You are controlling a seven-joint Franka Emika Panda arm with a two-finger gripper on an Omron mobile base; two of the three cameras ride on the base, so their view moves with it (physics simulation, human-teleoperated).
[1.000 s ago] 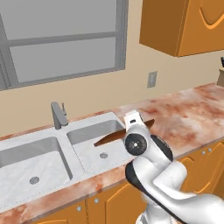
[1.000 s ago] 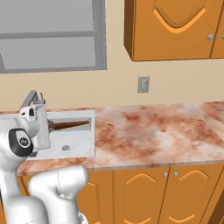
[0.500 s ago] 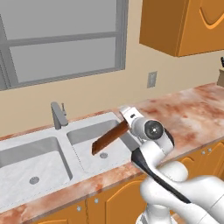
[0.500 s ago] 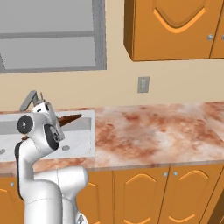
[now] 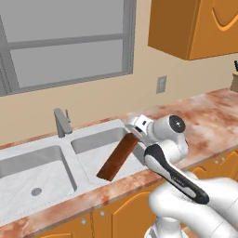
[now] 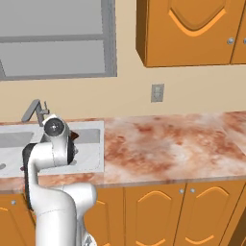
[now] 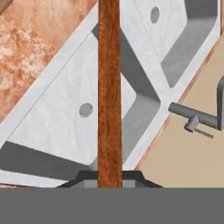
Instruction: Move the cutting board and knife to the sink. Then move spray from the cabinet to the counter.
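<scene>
The sink (image 5: 60, 162) is set in the marble desk (image 5: 209, 116). The cutting board (image 5: 118, 157) is grasped edgewise by the pincer (image 5: 134, 132), its long axis slanted down over the right basin.

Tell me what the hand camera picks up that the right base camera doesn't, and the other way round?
Hand view: the cutting board, gripped edge-on, hangs over a basin with both drain holes visible. Right base view: the counter, a wall outlet, the orange wall cabinet and the window. Both show the sink and its faucet.
</scene>
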